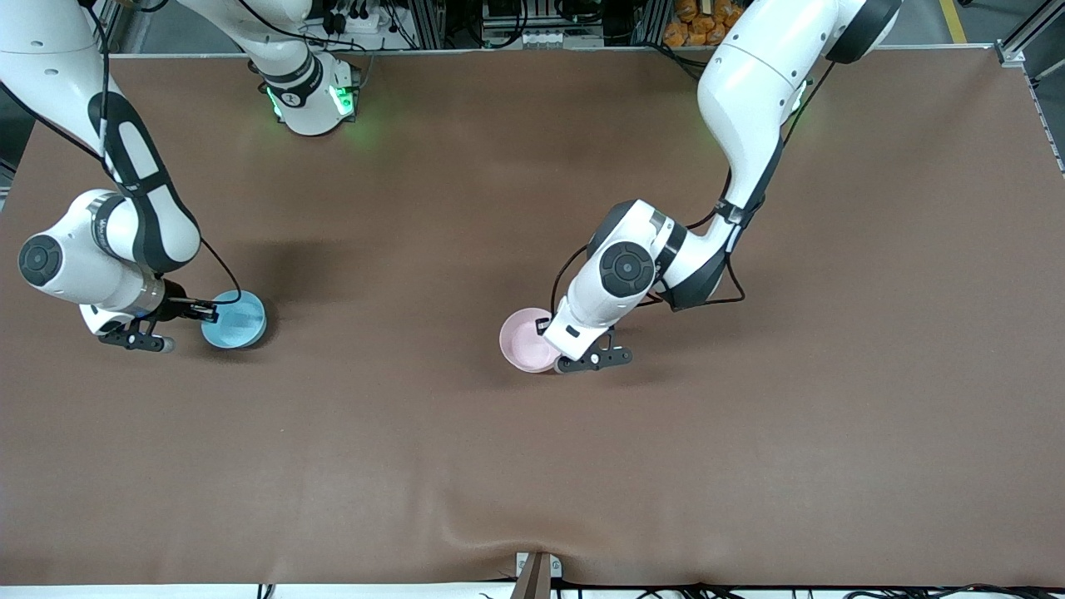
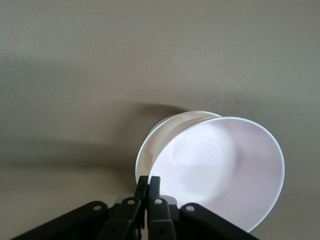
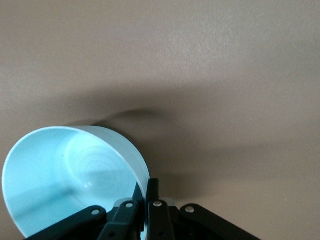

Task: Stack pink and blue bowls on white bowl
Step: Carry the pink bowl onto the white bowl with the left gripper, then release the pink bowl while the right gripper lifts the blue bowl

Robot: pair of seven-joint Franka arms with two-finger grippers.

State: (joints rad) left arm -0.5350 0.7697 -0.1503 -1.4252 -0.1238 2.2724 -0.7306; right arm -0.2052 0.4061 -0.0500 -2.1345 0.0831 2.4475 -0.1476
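Left claw [image 1: 574, 353] in the front view sits near the middle of the brown desk [image 1: 749, 433], clamped on the rim of the pink bowl [image 1: 526, 339]. Toward the right arm's end of the desk, the right claw [image 1: 195, 320] pinches the rim of the blue bowl [image 1: 235, 319]. Counted from this view: one pink bowl, one blue bowl, two arms. The two bowls are well apart. Whether either bowl is touching the desk or held just above it I cannot tell from here.

From the left wrist view, the left claw [image 2: 148, 192] has its fingers [image 2: 155, 187] closed tight on the near rim of the pink bowl [image 2: 220, 170], which is tilted with its whitish inside facing the camera. Directly under it a second rim shows: the white bowl [image 2: 150, 145], partly covered by the pink one. That makes two bowls in this view.

From the right wrist view, the right claw [image 3: 146, 197] grips the wall of the blue bowl [image 3: 65, 175], one finger [image 3: 153, 192] outside and the other inside. The bowl is tilted above the bare desk [image 3: 225, 75], casting a shadow on it. One bowl shows here.
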